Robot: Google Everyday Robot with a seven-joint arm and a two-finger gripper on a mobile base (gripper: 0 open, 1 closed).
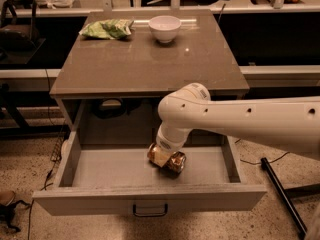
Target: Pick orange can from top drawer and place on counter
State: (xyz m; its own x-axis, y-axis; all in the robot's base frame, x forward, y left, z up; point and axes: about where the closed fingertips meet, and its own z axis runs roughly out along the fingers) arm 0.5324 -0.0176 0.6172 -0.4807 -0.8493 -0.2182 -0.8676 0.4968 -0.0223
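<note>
The top drawer (110, 171) is pulled open below the counter (145, 59). The orange can (175, 162) lies inside it, right of the middle, shiny and dented. My gripper (161, 156) reaches down into the drawer from the right on a thick white arm (250, 121). It sits right at the can's left side, touching or around it. The arm's wrist hides the gripper's upper part.
A white bowl (164, 27) and a green snack bag (106, 29) sit at the counter's far edge. The drawer's dark pull handle (149, 210) faces me. A dark pole (282, 196) leans on the floor at the right. Shelving runs behind the counter.
</note>
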